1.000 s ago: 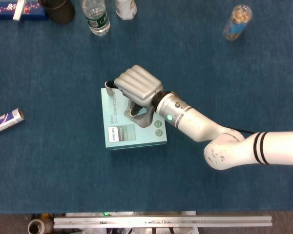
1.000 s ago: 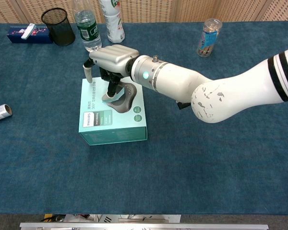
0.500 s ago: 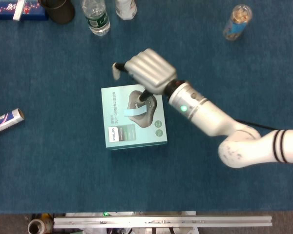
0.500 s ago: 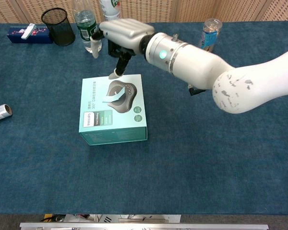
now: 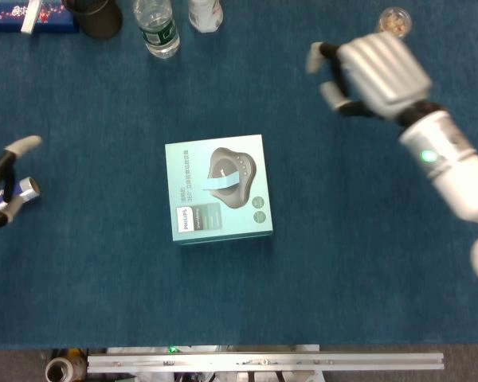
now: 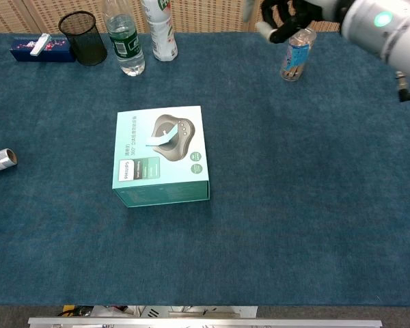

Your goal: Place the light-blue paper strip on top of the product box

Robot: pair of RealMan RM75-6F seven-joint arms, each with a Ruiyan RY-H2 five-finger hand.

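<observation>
The light-blue paper strip [image 5: 221, 180] lies on top of the teal product box [image 5: 223, 219], across the picture printed on its lid; in the chest view the strip [image 6: 157, 139] curls slightly on the box [image 6: 165, 183]. No hand touches either. My right hand [image 5: 374, 72] is raised far to the box's upper right, fingers loosely curved and holding nothing; the chest view shows it [image 6: 287, 14] at the top edge. At the left edge of the head view my left hand [image 5: 4, 179] hangs with its fingers spread and nothing in it.
A blue-and-white tube [image 6: 0, 161] lies on the cloth at far left. Along the back stand a mesh pen cup [image 6: 82, 37], two bottles [image 6: 126, 41], a dark blue box [image 6: 41, 49] and a clear jar [image 6: 295, 55] below the right hand.
The right hand has lifted off the box and swung away to the upper right, leaving the strip on the lid. The left hand has come into the head view at the left edge.
</observation>
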